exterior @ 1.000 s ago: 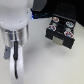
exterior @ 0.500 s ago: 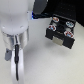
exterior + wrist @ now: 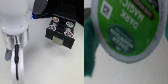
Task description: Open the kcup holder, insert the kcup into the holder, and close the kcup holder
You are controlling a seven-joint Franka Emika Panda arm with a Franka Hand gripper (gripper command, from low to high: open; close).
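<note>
The small round kcup with the shiny green foil top (image 3: 128, 27) fills most of the wrist view, very close to the camera. It seems to sit between the teal fingers (image 3: 88, 35) of the gripper, so the gripper is probably closed on it, but the picture is blurry and I cannot be sure.

This pod should be light and a bit slippery. Its foil top is thin and could dent or tear, and its plastic cup can squash. The best place to hold it is by the sides, under the pale rim, with a soft squeeze.

In the exterior view, the black boxy kcup holder (image 3: 61, 31) sits on the white bench (image 3: 50, 65) with its tray out, well apart from the arm.
</note>
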